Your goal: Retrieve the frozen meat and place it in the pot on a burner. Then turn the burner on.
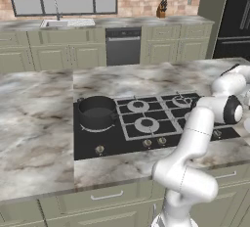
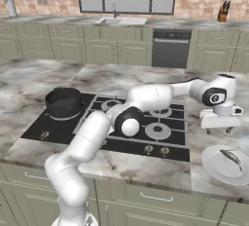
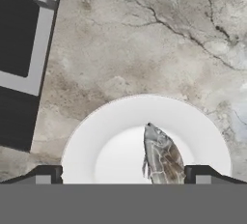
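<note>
Lying on a white plate [image 3: 111, 141], the frozen meat [image 3: 161, 158] is a grey, fish-shaped piece seen in the hand view between the two dark fingertips [image 3: 48, 175], which stand wide apart and hold nothing. From the right base view, the gripper [image 2: 219, 130] hangs above the marble counter [image 2: 194, 171], apart from the plate [image 2: 214, 164] nearer the front edge, where the meat [image 2: 232, 157] rests. Further back and to the left, the pot [image 2: 63, 102] sits on the burner [image 2: 53, 117] at the left end of the black cooktop [image 2: 116, 144]. In the left base view the pot [image 1: 96, 111] stands beside the grey grates [image 1: 146, 118].
</note>
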### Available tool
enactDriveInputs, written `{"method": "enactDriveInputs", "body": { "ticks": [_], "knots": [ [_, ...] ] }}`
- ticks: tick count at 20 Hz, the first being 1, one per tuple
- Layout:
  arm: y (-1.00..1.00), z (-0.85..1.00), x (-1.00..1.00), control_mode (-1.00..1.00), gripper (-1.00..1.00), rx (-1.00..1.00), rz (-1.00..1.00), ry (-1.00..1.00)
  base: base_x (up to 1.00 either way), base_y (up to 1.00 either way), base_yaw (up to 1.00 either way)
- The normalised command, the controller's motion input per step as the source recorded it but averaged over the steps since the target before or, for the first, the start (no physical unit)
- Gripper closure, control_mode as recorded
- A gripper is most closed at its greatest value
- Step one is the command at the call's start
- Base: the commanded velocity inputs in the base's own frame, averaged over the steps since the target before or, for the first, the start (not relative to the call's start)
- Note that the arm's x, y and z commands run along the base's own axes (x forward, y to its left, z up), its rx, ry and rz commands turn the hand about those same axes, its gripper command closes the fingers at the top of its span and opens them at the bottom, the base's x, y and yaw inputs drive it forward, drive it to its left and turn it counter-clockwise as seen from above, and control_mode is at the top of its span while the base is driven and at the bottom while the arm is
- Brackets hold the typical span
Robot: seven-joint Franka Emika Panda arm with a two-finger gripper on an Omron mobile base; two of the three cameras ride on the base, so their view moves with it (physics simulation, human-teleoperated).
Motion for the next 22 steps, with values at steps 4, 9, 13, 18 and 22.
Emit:
{"method": "enactDriveInputs", "body": {
  "ticks": [4, 9, 13, 18, 22],
  "knots": [
    [-0.18, -0.28, 0.0, -1.0, -1.0, 0.0, 0.03, 0.0, 0.0, 0.0, 0.0],
    [-0.14, -0.36, 0.0, -1.0, -1.0, 0.0, 0.03, 0.0, 0.0, 0.0, 0.0],
    [-0.17, -0.32, 0.0, -1.0, -1.0, 0.0, 0.03, 0.0, 0.0, 0.0, 0.0],
    [-0.24, -0.28, 0.0, -1.0, -1.0, 0.0, 0.03, 0.0, 0.0, 0.0, 0.0],
    [-0.21, -0.25, -0.04, -1.0, -1.0, 0.0, 0.03, 0.0, 0.0, 0.0, 0.0]
  ]
}}
